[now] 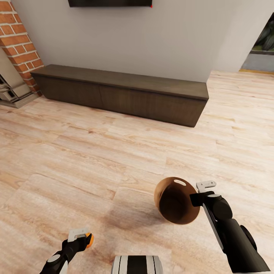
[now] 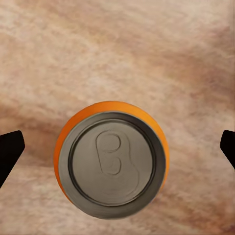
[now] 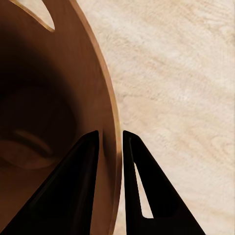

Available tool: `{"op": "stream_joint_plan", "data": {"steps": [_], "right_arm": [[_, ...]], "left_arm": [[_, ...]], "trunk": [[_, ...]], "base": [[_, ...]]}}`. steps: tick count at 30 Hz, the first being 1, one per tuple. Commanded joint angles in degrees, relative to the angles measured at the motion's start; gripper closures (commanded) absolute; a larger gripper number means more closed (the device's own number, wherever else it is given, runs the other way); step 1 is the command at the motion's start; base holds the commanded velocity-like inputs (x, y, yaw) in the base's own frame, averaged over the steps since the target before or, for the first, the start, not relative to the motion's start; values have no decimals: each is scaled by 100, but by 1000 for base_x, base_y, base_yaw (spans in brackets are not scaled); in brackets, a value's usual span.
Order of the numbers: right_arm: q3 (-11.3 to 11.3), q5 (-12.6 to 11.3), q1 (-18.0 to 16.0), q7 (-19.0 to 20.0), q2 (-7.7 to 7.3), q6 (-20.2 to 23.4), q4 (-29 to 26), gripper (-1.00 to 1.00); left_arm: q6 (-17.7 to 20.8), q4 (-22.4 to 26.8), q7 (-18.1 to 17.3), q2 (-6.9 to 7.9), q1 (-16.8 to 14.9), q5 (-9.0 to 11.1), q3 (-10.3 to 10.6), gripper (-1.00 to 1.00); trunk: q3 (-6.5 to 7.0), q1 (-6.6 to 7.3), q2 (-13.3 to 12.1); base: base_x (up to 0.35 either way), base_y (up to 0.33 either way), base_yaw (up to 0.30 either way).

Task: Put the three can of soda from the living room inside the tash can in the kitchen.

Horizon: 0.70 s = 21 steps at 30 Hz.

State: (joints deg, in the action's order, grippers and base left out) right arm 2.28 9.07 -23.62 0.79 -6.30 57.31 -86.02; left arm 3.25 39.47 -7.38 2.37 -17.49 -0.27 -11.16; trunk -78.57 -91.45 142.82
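**Only the bin held off the floor**

While the left gripper (image 1: 80,236) pinches the orange can (image 1: 89,240), a slack hold would drop it. Beyond it, the right gripper (image 1: 198,192) clamps the tilted bin's (image 1: 177,201) wall; it could slip, well short of the cabinet (image 1: 125,93).

Our right gripper (image 3: 110,147) pinches the tash can (image 1: 177,201) rim, one finger inside, one outside. Our left gripper (image 1: 80,239) points down, its jaws around the orange can of soda (image 2: 111,159).
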Motion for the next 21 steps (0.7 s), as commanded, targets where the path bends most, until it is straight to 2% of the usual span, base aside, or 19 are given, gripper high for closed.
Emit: {"op": "stream_joint_plan", "data": {"steps": [1,11,15,21], "right_arm": [[1,-46,-2,26,0,-1,-2,100],[1,-46,-2,26,3,-3,-2,100],[1,-46,-2,26,3,-1,-2,100],[1,-46,-2,26,3,0,-2,100]], "left_arm": [[0,0,0,0,0,0,0,-100],[0,1,0,0,0,0,0,-100],[0,0,0,0,0,0,0,-100],[0,1,0,0,0,0,0,-100]], "trunk": [[-18,-22,42],[-18,-22,42],[-107,-32,47],[-107,-32,47]], "base": [[0,0,0],[0,0,0],[0,0,0],[0,0,0]]}}
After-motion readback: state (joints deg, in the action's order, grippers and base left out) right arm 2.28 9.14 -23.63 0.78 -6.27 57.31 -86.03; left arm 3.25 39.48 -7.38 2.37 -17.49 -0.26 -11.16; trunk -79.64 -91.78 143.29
